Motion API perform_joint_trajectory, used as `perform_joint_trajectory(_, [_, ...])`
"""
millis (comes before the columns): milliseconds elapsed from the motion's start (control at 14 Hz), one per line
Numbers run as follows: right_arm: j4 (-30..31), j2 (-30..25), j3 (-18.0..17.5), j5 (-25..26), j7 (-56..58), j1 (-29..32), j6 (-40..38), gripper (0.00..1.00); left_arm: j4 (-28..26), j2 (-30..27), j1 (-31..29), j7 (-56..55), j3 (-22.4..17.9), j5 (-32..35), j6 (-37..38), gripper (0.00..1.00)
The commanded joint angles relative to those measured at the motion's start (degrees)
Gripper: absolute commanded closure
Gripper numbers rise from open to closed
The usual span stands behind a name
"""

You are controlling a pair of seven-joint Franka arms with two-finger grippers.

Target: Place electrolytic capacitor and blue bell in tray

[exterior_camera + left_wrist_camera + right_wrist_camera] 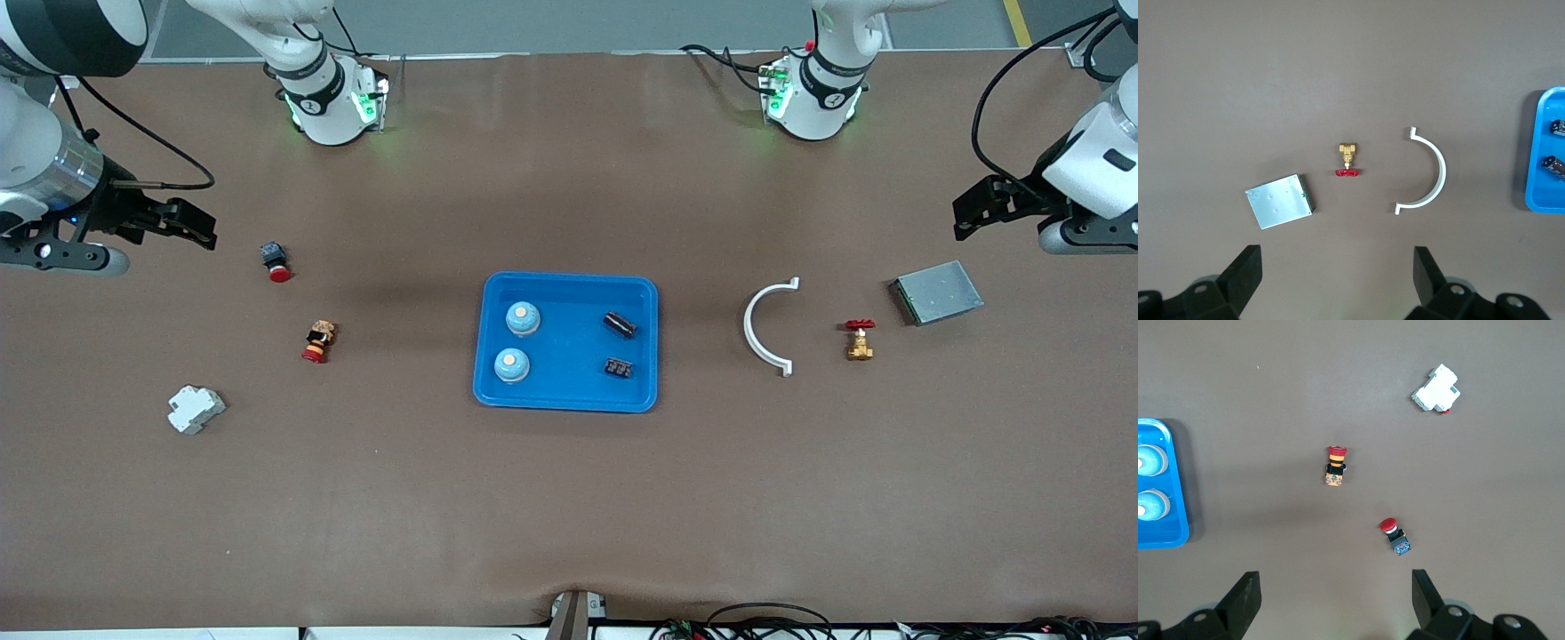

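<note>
Both bells (517,342) and both capacitors (620,345) lie inside the tray (569,402), so the job looks done. My left gripper (969,216) and right gripper (197,228) wait released at the table's ends, holding nothing, well apart from the tray.

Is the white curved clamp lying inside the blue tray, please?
No, the white curved clamp lies on the table, apart from the tray, toward the left arm's end.

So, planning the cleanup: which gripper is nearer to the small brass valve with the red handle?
Left. The left gripper hangs near the brass valve, while the right gripper is at the right arm's end.
</note>
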State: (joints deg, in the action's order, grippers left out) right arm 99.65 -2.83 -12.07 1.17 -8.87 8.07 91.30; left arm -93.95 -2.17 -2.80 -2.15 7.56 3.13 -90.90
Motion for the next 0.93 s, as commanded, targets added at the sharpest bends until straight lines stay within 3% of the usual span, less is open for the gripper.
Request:
perform_joint_trajectory(0, [0.5, -1.2, 0.7, 0.2, 0.7, -0.6, -0.8, 0.0, -2.1, -2.3, -0.4, 1.3, 0.1, -0.2, -0.2, 0.0])
perform_joint_trajectory(214, [-0.2, -1.2, 10.1, 0.2, 0.9, -8.3, -1.0, 0.0, -2.2, -2.3, -0.4, 1.3, 0.1, -0.2, -0.2, 0.0])
perform_joint_trajectory(429, [-2.0, -1.1, 12.8, 0.5, 5.2, -8.5, -1.0, 0.0, -2.1, -2.3, -0.4, 1.2, 0.1, -0.2, -0.2, 0.0])
perform_joint_trajectory(643, [-8.1, 1.6, 17.1, 1.0, 10.2, -8.7, -1.1, 0.0, -2.7, -3.0, -0.4, 1.3, 0.1, -0.2, -0.2, 0.0])
perform_joint_trajectory(857, [-8.8, 2.6, 17.5, 0.3, 9.9, -7.8, -1.0, 0.0, -2.7, -3.4, -0.4, 1.3, 0.0, -0.2, -0.2, 0.0])
